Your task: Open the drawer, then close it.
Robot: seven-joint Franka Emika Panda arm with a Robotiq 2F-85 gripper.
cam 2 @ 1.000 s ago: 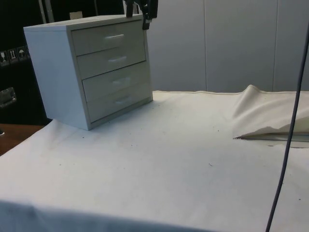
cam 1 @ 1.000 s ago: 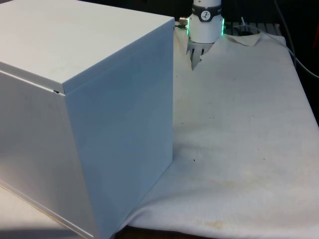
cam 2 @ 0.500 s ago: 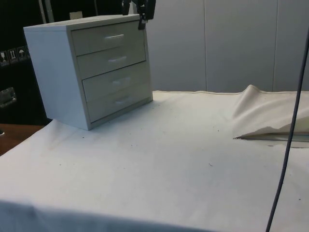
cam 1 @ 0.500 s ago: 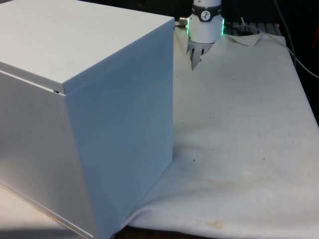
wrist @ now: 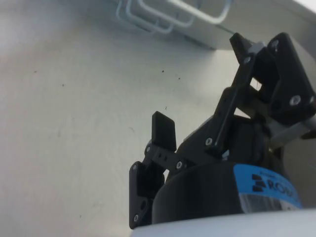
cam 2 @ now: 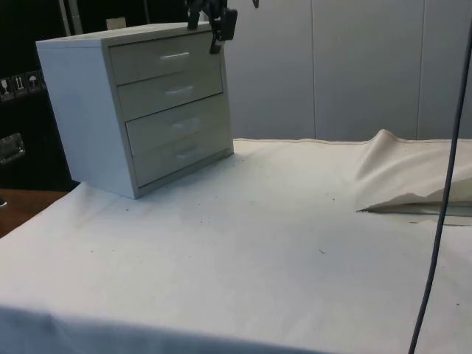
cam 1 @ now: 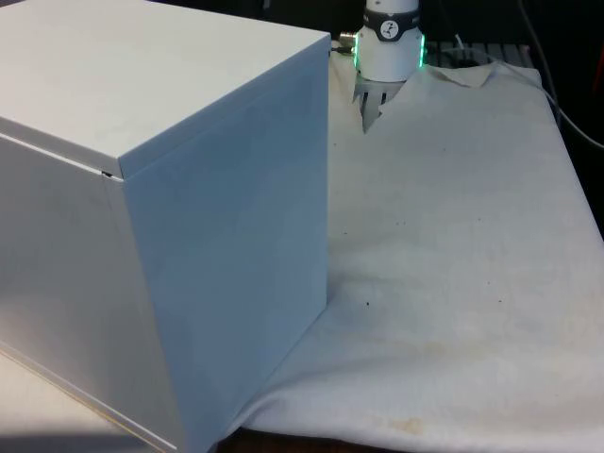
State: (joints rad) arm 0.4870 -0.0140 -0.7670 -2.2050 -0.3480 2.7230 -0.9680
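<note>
Drawers all look flush on the white four-drawer wooden chest (cam 2: 136,110), so you're at the approach step; no opening has been done as things lie. The chest sits on the white-cloth-covered desk (cam 2: 258,251), toward the side view's left, drawer fronts angled to that camera. From the front view you only get its blank back and side (cam 1: 160,217).

Black two-finger gripper (cam 2: 218,22) hangs high, just off the chest's top corner nearest the wall in the side view, above the top drawer (cam 2: 166,57) and off to the side of the top drawer's small white bar handle (cam 2: 175,55). Not touching anything that I can see. Wrist view has the gripper (wrist: 217,106) spread wide and holding nothing, with pale handles (wrist: 173,12) stacked beyond it.

Which drawer is meant, I can't tell; the top one is closest.

Next move, as I judge it:
- come down and out in front of the drawer face
- line the open jaws up around the bar handle
- close, then pull straight out along the drawer's travel

Watch the angle: the chest stands skewed on the desk, so an off-axis pull could drag the chest or bind the drawer.
</note>
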